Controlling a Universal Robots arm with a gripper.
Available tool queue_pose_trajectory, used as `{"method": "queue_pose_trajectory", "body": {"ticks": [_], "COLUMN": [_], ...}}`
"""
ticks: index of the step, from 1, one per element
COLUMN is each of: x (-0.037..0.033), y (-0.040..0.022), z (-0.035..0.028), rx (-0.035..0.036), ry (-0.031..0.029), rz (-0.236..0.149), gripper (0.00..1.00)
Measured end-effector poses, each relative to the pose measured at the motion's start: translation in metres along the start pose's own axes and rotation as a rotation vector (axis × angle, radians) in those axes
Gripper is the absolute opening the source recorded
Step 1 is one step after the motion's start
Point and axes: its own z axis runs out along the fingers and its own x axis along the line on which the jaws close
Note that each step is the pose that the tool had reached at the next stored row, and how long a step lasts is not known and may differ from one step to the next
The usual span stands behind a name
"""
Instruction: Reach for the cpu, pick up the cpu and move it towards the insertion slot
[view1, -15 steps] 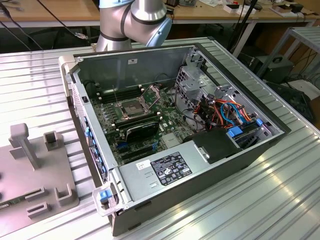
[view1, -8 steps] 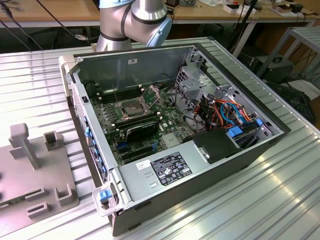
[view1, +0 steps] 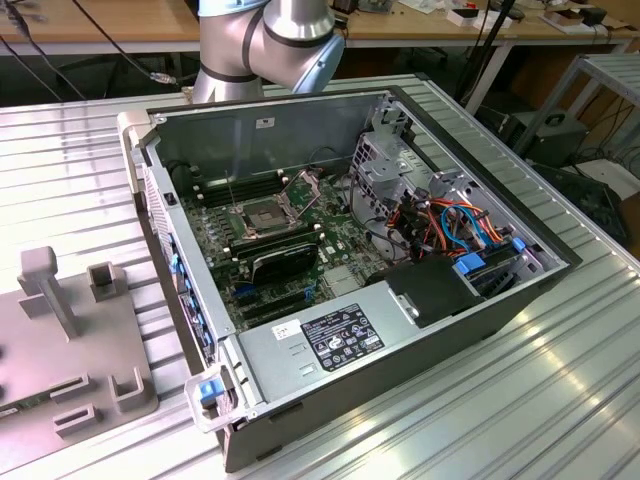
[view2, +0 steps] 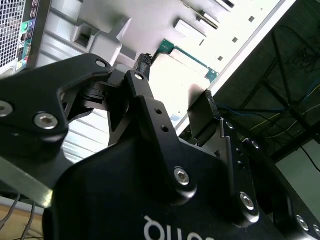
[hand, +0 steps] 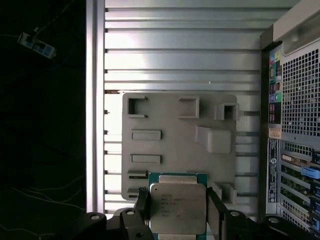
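First wrist view is showing you the end effector pinching the cpu at the lower centre of the frame, one finger pressing on each side edge. The chip is lying flat, silvery face toward the camera, slightly oblong with its long axis running up and down the frame. It is hanging over the grey fixture plate on the ribbed surface. In the exterior view, the insertion slot is sitting left of centre inside the open computer case, with open room above it.
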Motion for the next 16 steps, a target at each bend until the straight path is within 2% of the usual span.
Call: {"method": "queue_pose_trajectory", "body": {"ticks": [16], "x": [-0.0223], "y": [-0.0003], "z": [-0.0001], "rx": [0.0], "ry": [0.0], "rz": [0.0], "gripper": [0.55]}}
